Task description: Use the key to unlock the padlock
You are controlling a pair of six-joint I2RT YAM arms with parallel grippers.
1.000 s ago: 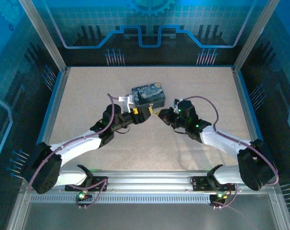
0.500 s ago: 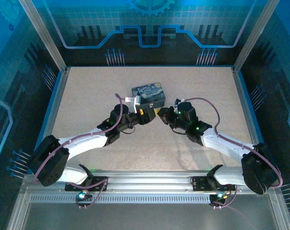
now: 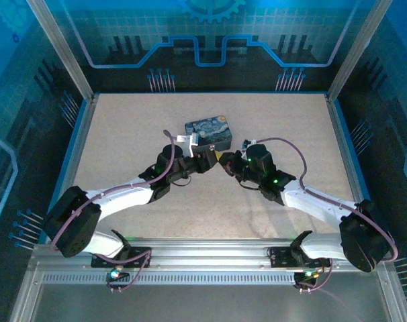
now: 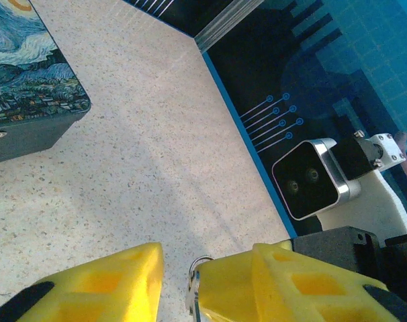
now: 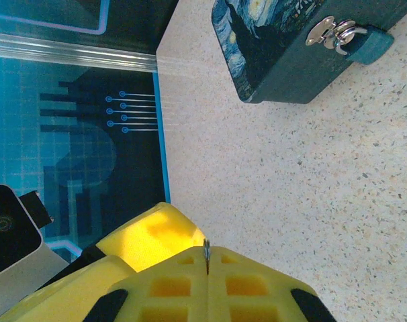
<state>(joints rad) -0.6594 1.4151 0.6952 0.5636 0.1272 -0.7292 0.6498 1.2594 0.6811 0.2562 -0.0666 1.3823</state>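
Note:
The padlock [image 5: 363, 39], silvery with a dark end, hangs from the hasp on the front of the dark blue swirl-painted tin [image 3: 207, 134]. My right gripper [image 3: 225, 163] [image 5: 205, 258] is just in front of the tin. It is shut on the key [image 5: 205, 253], of which a thin metal edge shows between the yellow fingers. My left gripper [image 3: 208, 159] [image 4: 183, 288] is tip to tip with it, jaws apart. The key's ring [image 4: 199, 264] lies in that gap, against the right-hand yellow block. A silvery bit of the hasp shows at the left wrist view's edge.
The tin [image 4: 29, 80] [image 5: 284, 47] stands mid-table just beyond both grippers. Blue-edged walls [image 3: 340, 141] bound the speckled tabletop [image 3: 190, 201]. The right arm's wrist camera [image 4: 309, 178] is close beside my left fingers.
The left arm has reached to the right until its gripper meets the right gripper in front of the tin. The right gripper has edged slightly left. The tin has stayed put.

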